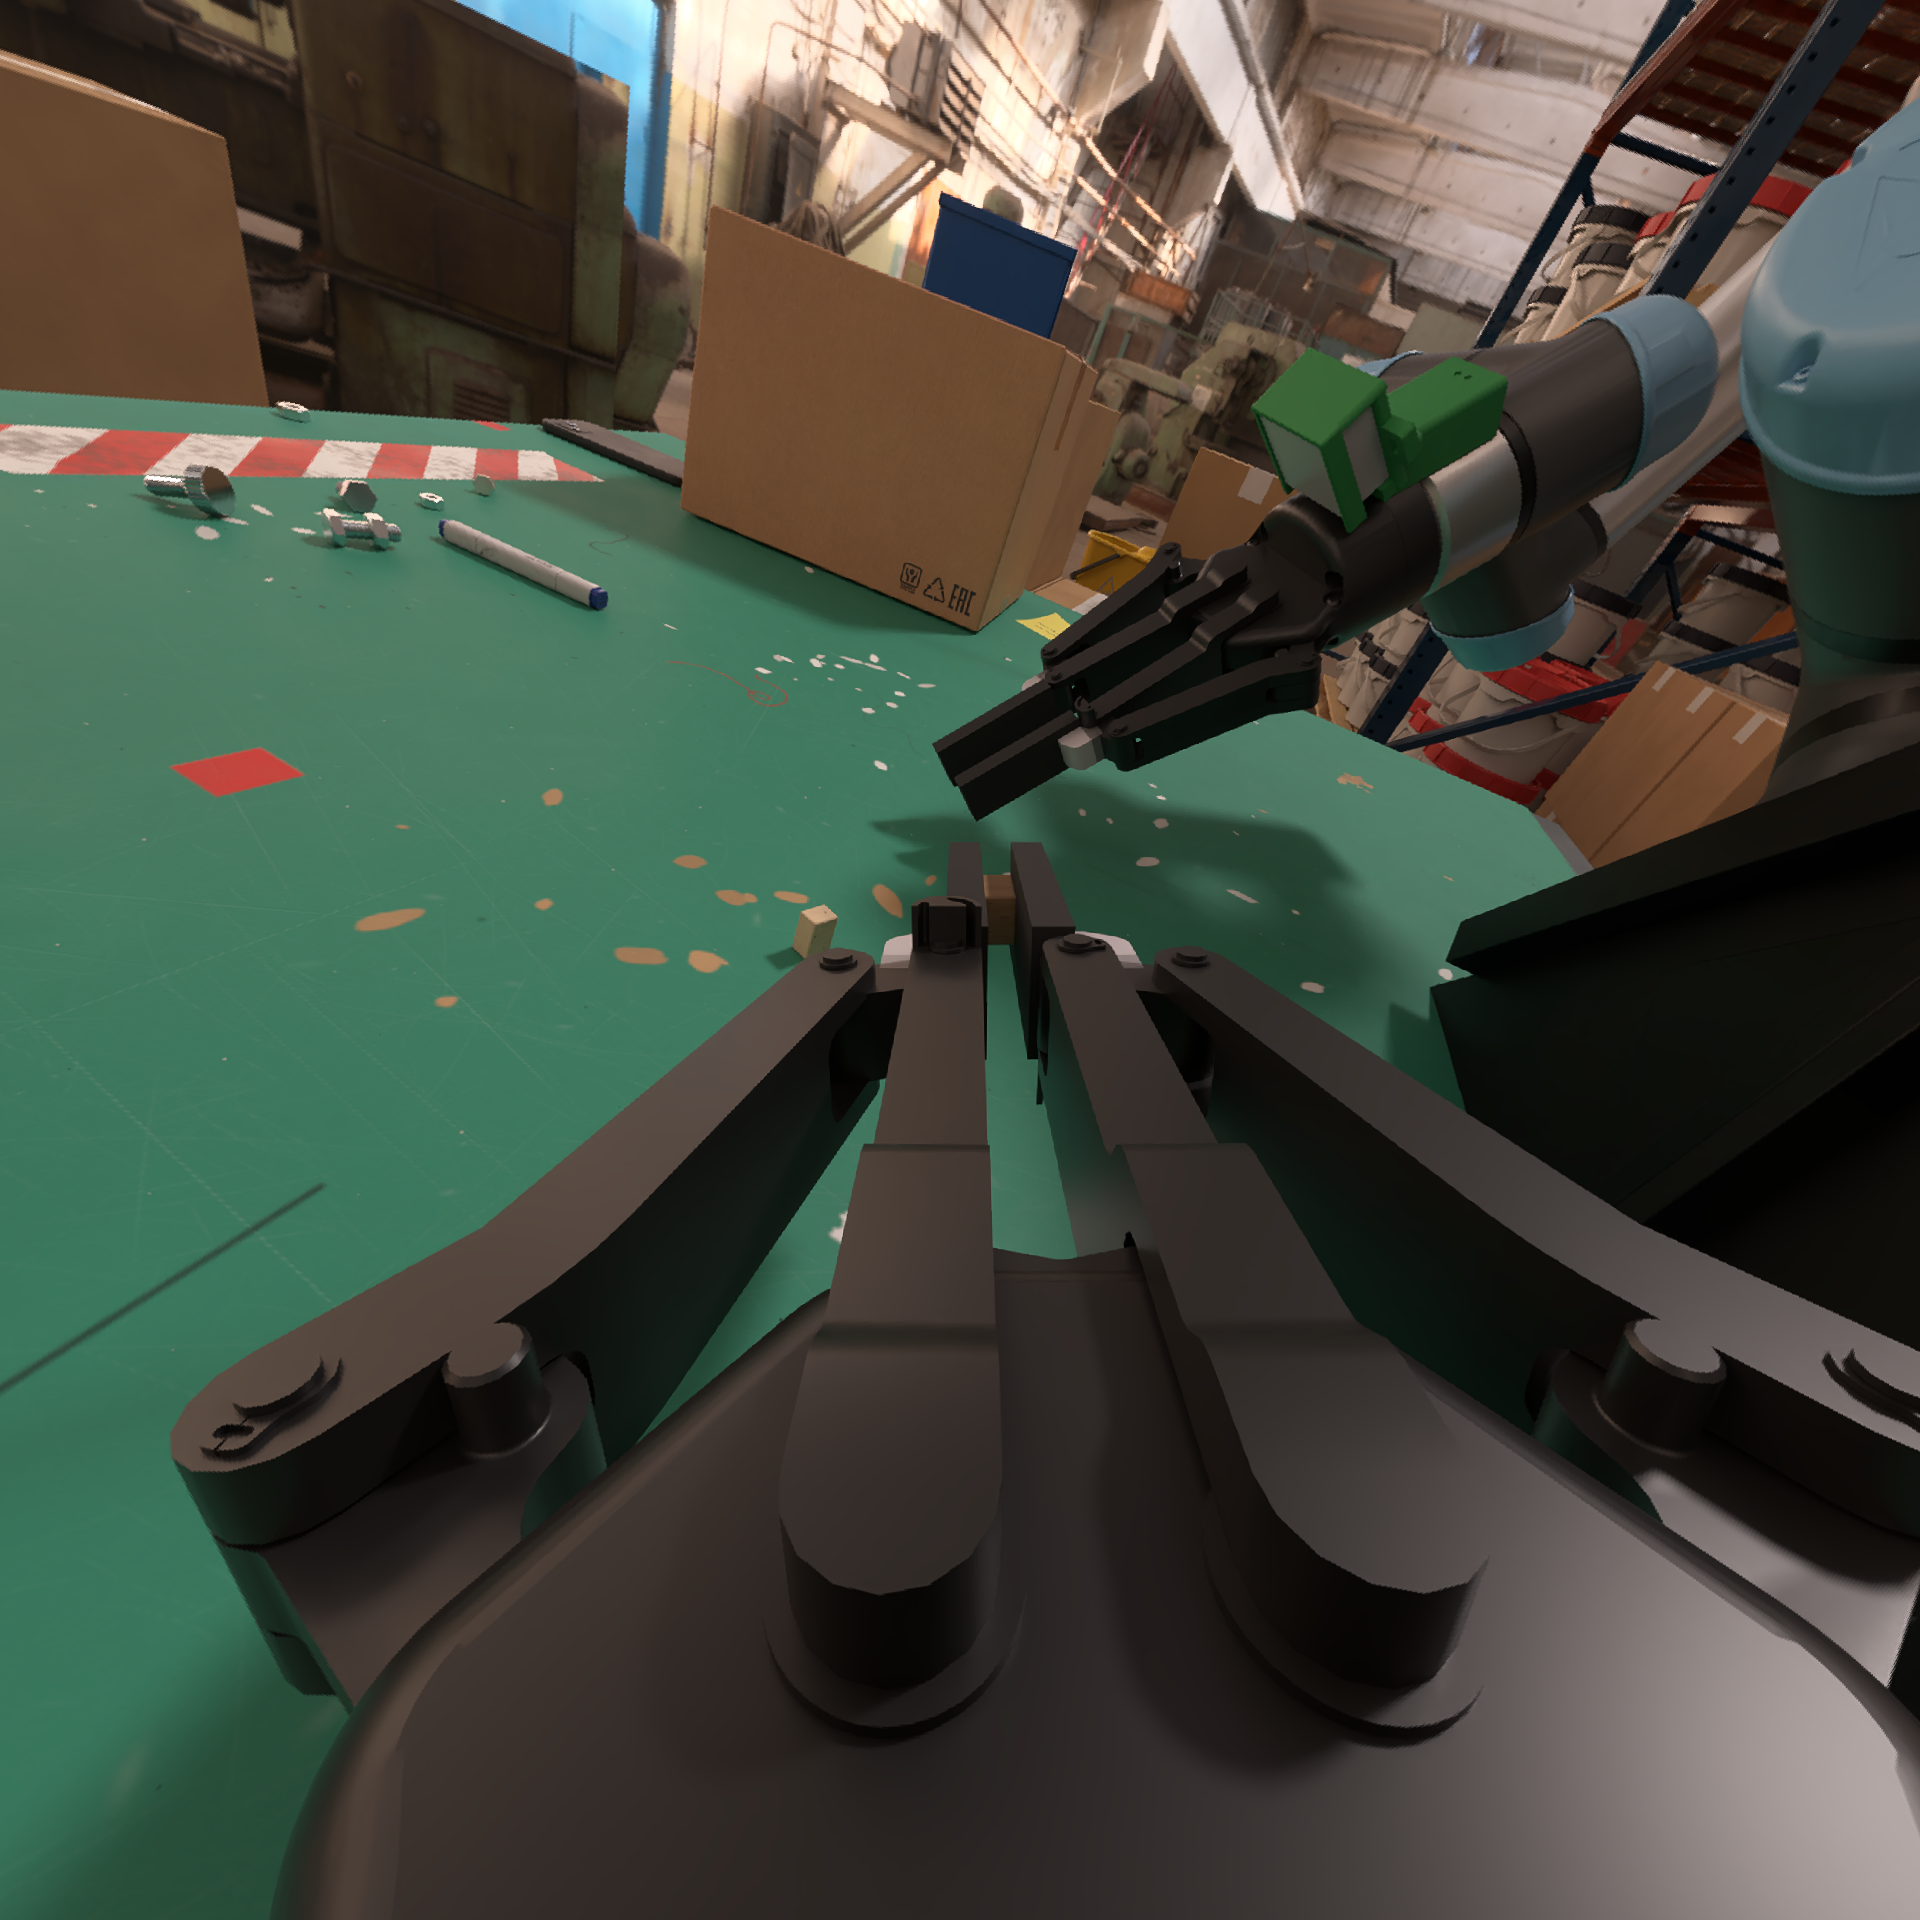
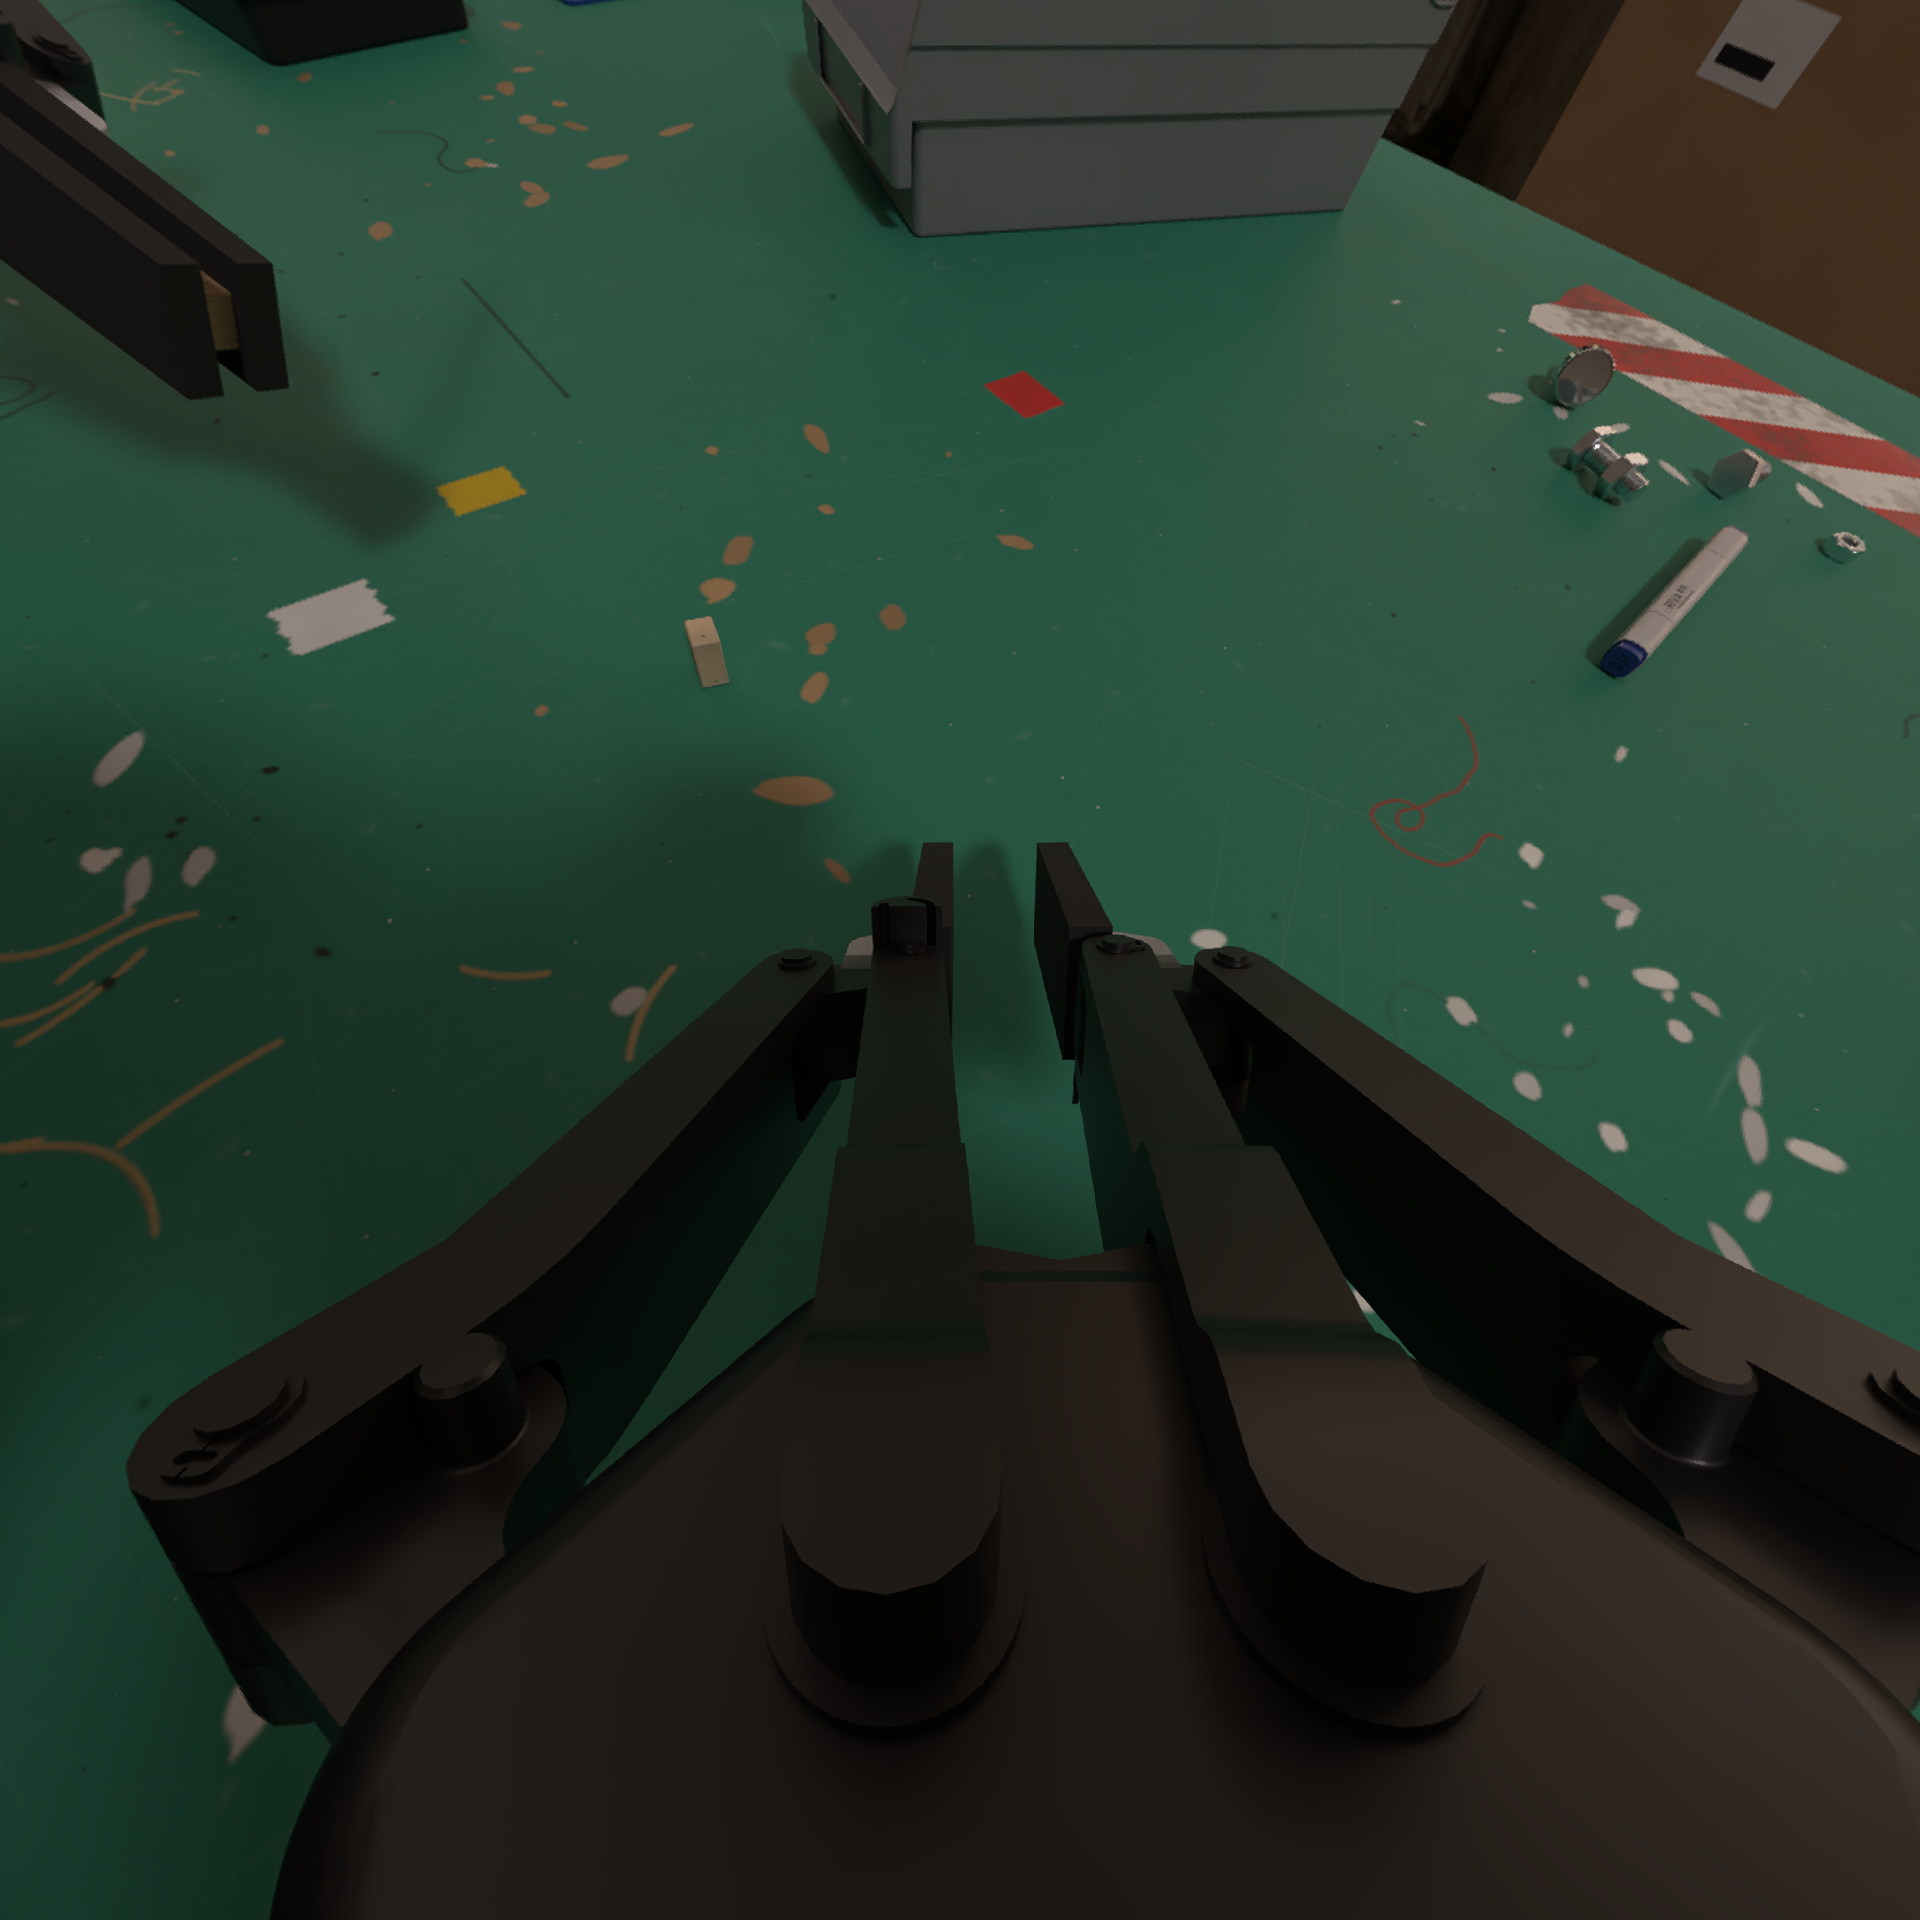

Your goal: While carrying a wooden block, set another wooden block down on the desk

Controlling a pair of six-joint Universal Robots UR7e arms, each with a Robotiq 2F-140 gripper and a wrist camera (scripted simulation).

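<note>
- My left gripper [image 1: 997, 883] has its two fingers drawn in close on a small brown wooden block [image 1: 1000, 902], which sits between the pads near the tips. This looks like the block I am meant to carry, so the pinch is there to keep it off the desk.
- In the right wrist view the same block shows as a pale sliver between the left gripper's dark fingers, up in the corner and above its own shadow, so I judge it is held clear of the surface.
- My right gripper [image 2: 992, 894] has a narrow gap between its fingers and only the green mat shows through it. I have nothing in that hand.
- A second, paler wooden block [image 2: 707, 651] lies on the green desk mat [image 2: 1143, 623], free of both grippers, among tan paint flecks. From the left it appears just beside my left fingertips, low and to the side.
- Lying flat and untouched, it reads to me as the block already set down, which would explain the empty right hand hanging above the mat.
- A white marker with a blue cap [image 2: 1668, 603] and some steel bolts and nuts [image 2: 1605, 462] lie well apart from the blocks, near the red-and-white striped tape [image 2: 1725, 379].
- A cardboard box [image 1: 883, 416] stands farther back on the desk, out of my way.
</note>
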